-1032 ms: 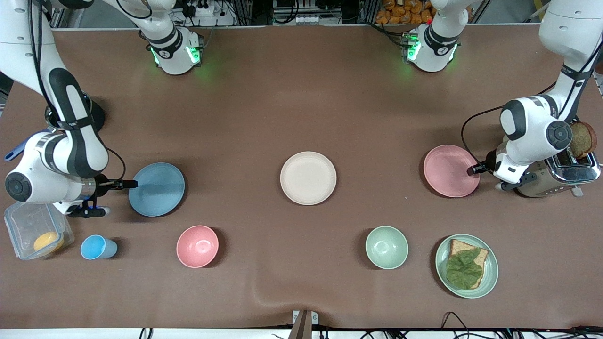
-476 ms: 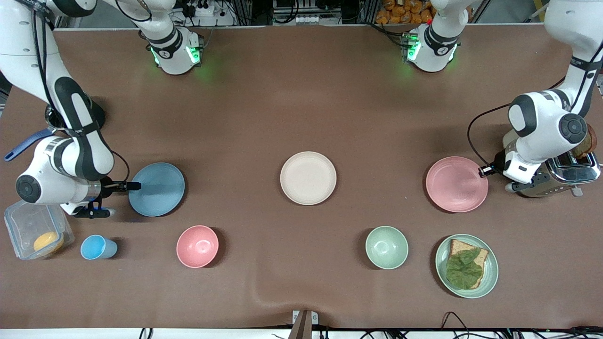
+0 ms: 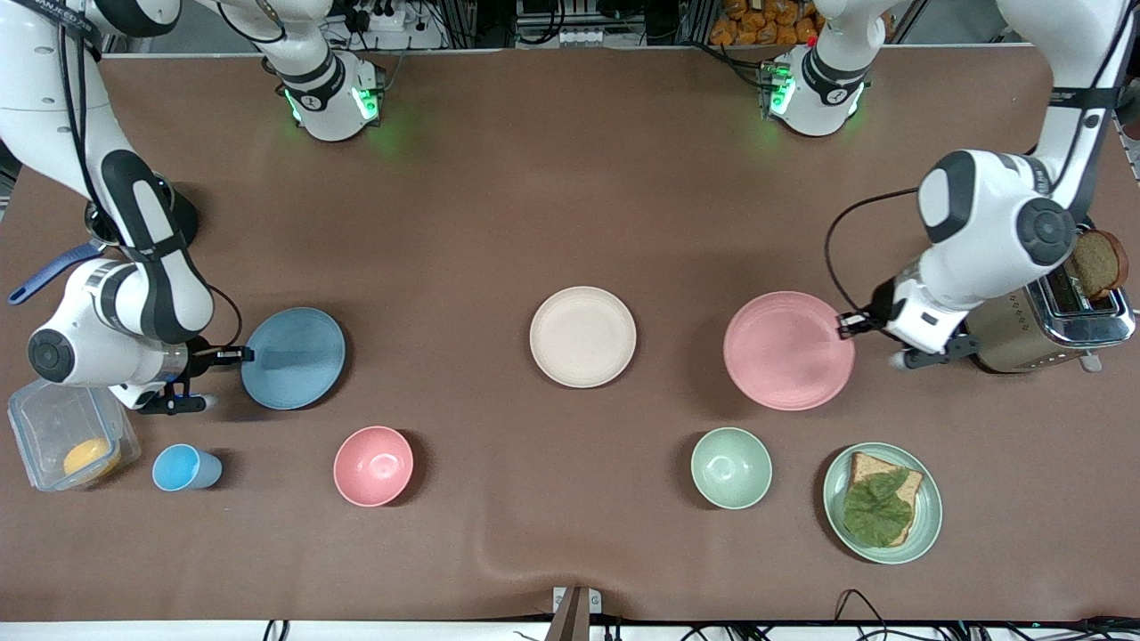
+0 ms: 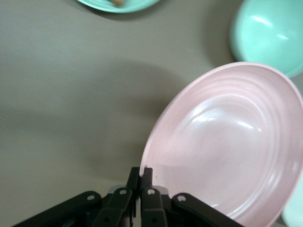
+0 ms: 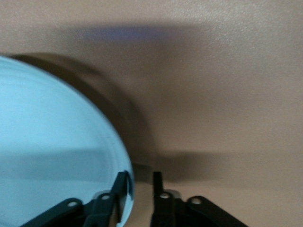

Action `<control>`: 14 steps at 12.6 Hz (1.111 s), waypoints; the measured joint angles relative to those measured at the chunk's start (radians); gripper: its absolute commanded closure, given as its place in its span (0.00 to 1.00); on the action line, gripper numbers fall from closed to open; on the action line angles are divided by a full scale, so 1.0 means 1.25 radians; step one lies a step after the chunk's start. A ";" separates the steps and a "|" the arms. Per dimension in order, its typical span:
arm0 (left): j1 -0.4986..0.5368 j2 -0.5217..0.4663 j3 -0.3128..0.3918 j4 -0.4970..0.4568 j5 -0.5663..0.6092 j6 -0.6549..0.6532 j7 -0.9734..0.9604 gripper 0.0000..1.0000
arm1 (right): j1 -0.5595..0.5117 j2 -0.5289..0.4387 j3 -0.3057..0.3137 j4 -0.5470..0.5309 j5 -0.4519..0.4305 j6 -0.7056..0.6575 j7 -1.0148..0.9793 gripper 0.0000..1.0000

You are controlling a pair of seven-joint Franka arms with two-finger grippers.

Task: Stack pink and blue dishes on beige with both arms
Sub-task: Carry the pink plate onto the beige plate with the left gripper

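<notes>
The jaws of the left gripper (image 3: 844, 326) are closed on the rim of the pink plate (image 3: 788, 350), which is held lifted and tilted above the bench (image 3: 570, 178), over the stretch between the beige plate (image 3: 582, 336) and the toaster (image 3: 1051, 320) at the left arm's end. In the left wrist view the rim is seen pinched between the two fingertips (image 4: 146, 171), with the plate's (image 4: 227, 146) ringed inner face turned up and the green bowl (image 4: 270, 35) lying below it.

The jaws of the right gripper (image 3: 233, 355) are set apart, and the rim of the blue plate (image 3: 293, 358) is seen between them; in the right wrist view one finger (image 5: 122, 187) lies against the plate's (image 5: 52, 156) edge while the other finger (image 5: 157, 185) stands clear of it. The blue plate rests on the bench toward the right arm's end.

The beige plate lies flat and bare at the middle of the bench, well apart from both other plates. Nearer the front edge, a blue cup (image 3: 184, 468), a pink bowl (image 3: 373, 466), the green bowl (image 3: 731, 467) and a green plate (image 3: 882, 503) carrying bread and a leaf are lined up. A clear container (image 3: 67, 441) holding something orange sits at the right arm's end, and a slice of bread (image 3: 1097, 263) stands in the toaster.
</notes>
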 measured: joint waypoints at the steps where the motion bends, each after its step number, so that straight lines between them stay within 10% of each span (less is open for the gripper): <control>1: -0.001 0.002 -0.034 0.000 -0.001 -0.001 -0.034 1.00 | 0.000 0.000 0.001 0.000 0.000 -0.001 -0.001 1.00; 4: -0.017 0.018 -0.109 0.005 -0.002 0.002 -0.127 1.00 | 0.000 -0.013 0.006 0.005 0.005 -0.014 -0.005 1.00; 14: -0.223 0.177 -0.113 0.005 0.050 0.195 -0.366 1.00 | 0.009 -0.094 0.062 0.077 0.054 -0.184 -0.009 1.00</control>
